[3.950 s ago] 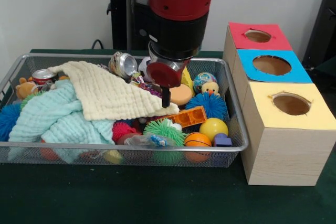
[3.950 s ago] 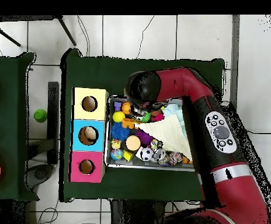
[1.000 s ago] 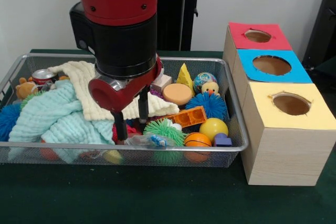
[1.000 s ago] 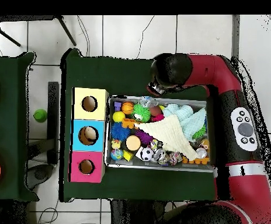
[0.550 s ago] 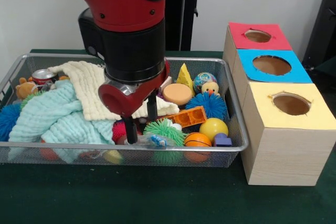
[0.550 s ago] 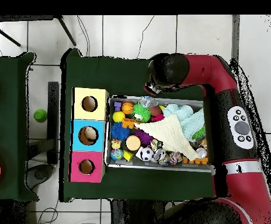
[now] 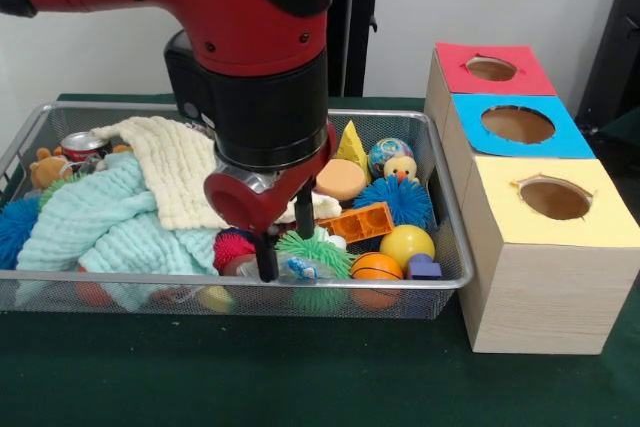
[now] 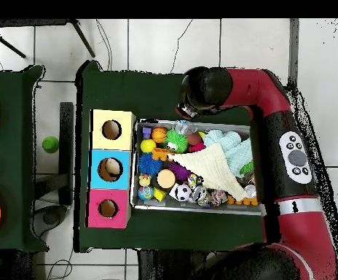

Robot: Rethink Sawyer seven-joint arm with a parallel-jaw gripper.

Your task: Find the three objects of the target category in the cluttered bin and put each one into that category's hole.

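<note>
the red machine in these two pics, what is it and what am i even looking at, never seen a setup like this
The red machine is a robot arm with a gripper at its end: two dark fingers standing open, holding nothing.

One picture is taken from across the table, looking down at an angle; the other looks straight down from above, where the arm curves round the bin.

On the dark green table sits a wire mesh bin full of clutter: a cream cloth, a mint green cloth, a green spiky ball, a blue spiky ball, a yellow ball, an orange brick and more.

Beside the bin stands a wooden box with three round holes, topped red, blue and yellow. The gripper hangs above the bin's front rim.
</note>
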